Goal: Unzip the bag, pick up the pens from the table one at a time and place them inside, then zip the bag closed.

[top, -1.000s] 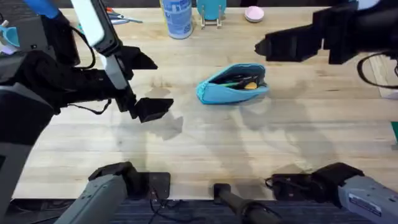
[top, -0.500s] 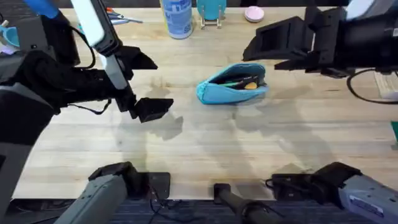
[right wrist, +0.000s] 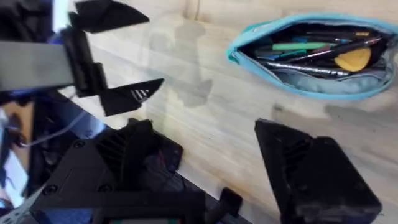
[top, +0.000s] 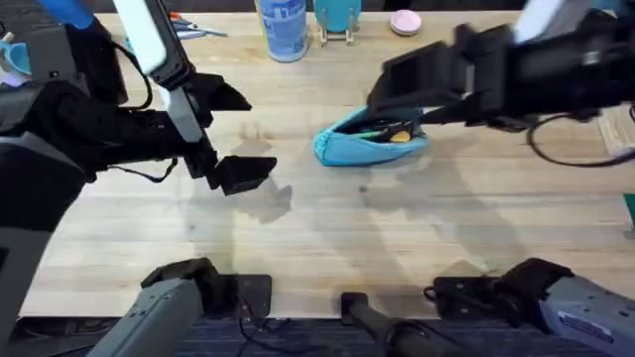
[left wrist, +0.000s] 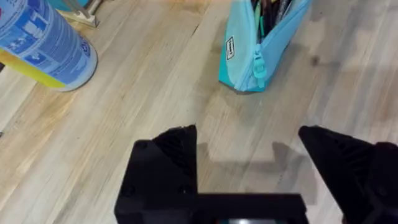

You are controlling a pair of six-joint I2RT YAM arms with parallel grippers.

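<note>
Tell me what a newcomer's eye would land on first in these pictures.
The light blue bag draws the eye first: it lies unzipped mid-table with pens showing inside. Next comes the right claw, open and hanging just above the bag's far side. The left claw hangs open to the bag's left, and a blue-labelled bottle stands at the table's far edge.

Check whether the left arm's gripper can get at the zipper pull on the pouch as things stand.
Probably yes. The left gripper is open, with bare table between it and the pouch's zipper pull, which hangs at the near end, uncovered.
</note>
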